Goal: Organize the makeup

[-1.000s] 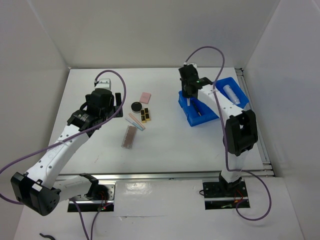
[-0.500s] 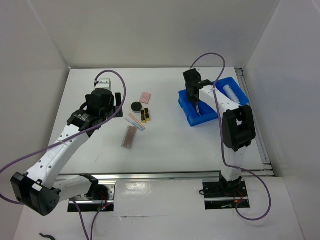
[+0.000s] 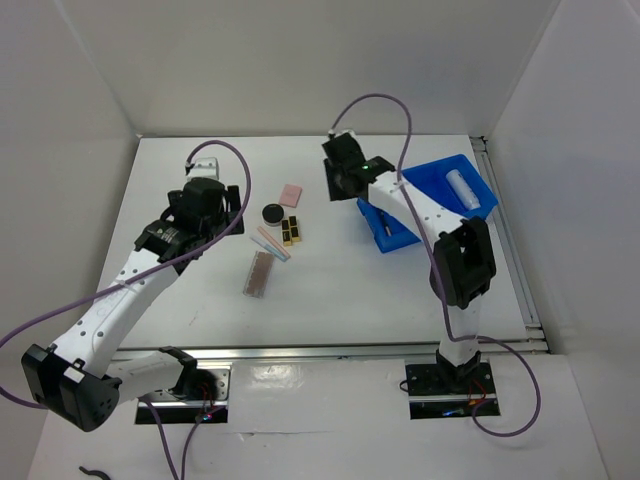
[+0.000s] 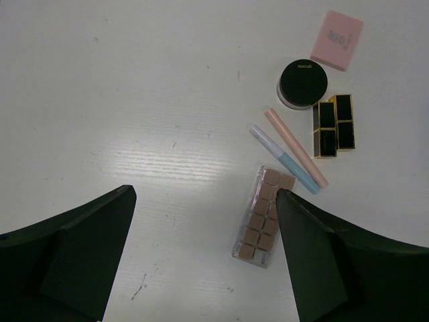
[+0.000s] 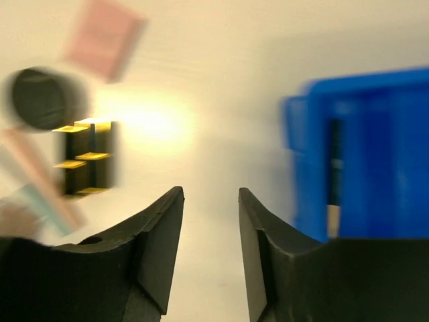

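The makeup lies left of centre on the table: pink square pad (image 3: pixel 291 194), round black compact (image 3: pixel 271 212), two black-and-gold lipsticks (image 3: pixel 291 231), two thin pencils (image 3: pixel 272 244) and brownish-pink palette (image 3: pixel 259 272). A white tube (image 3: pixel 462 186) lies in the blue tray (image 3: pixel 430 175). My left gripper (image 3: pixel 236 214) is open and empty, hovering left of the cluster. In the left wrist view the palette (image 4: pixel 262 216) lies by the right finger. My right gripper (image 5: pixel 210 193) is open and empty over bare table between the tray (image 5: pixel 362 154) and the blurred compact (image 5: pixel 43 97).
The blue tray stands at the right, tilted, next to the table's right rail (image 3: pixel 510 250). A thin dark stick (image 5: pixel 333 168) shows in one of its compartments. White walls enclose the table on three sides.
My right gripper has swung left, from over the blue tray to the table between the tray and the makeup. The left arm has not moved.
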